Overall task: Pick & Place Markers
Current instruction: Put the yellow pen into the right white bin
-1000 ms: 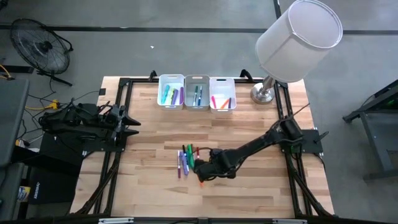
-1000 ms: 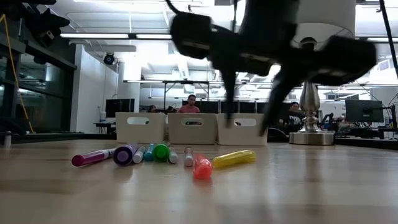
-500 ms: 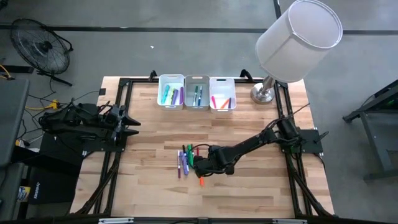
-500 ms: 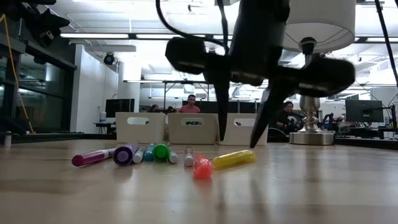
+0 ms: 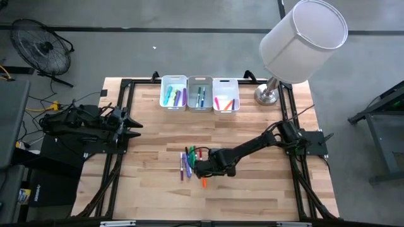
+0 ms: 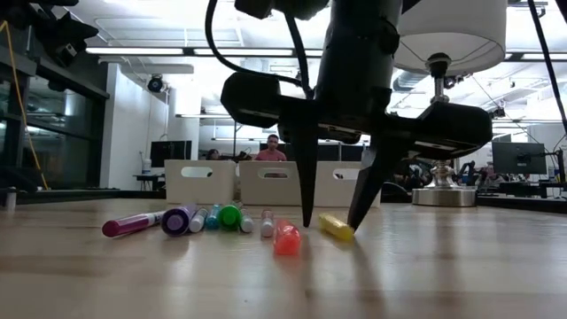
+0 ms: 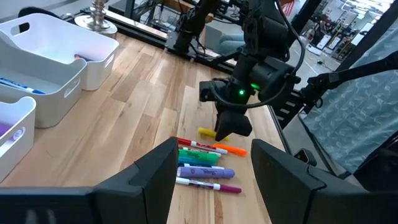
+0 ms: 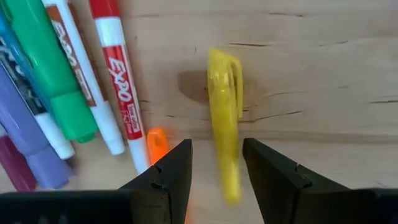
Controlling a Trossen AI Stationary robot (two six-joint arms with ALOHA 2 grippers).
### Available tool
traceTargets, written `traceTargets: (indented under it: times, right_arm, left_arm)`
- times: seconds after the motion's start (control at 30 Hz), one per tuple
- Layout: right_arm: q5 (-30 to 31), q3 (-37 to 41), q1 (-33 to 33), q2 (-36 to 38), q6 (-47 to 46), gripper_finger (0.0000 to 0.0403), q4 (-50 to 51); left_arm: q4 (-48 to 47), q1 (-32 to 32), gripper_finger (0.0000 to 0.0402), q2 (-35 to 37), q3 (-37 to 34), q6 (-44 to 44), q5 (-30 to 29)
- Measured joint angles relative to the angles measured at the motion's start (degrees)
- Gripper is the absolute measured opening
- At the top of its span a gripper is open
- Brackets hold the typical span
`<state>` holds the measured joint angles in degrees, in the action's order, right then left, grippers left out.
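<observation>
My right gripper (image 6: pixel 330 221) had dropped since a second earlier, its spread fingers now straddling the yellow marker (image 8: pixel 225 112) on the table (image 5: pixel 265 189), not yet pinching it. Other markers (image 5: pixel 188 162) lay just beside. The left gripper (image 5: pixel 134 124) waited open, well apart.

Right claw (image 5: pixel 201 168) low over loose markers (image 5: pixel 188 161) at table (image 5: pixel 151 132) centre.

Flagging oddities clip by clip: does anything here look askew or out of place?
Only the yellow marker: it lies apart from the marker row, angled differently, with the right gripper lowered over it, fingers open to either side. The left gripper waits open at the table's left edge.
</observation>
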<state>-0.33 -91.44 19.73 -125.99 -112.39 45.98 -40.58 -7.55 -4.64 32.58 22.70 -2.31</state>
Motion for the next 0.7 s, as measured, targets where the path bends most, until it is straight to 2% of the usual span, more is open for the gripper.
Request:
traceTargets:
  times: [0.33, 0.7]
  right_arm:
    - [1.04, 0.11, -0.53, -0.13, 8.68, 0.0142, 1.92]
    - [5.75, 0.24, -1.11, -0.13, 13.84, 0.0142, 4.15]
  left_arm:
    - [0.02, 0.0, 0.0202, 0.02, 0.0, -0.02, -0.17]
    - [0.05, 0.01, 0.0202, 0.01, 0.0, -0.02, -0.24]
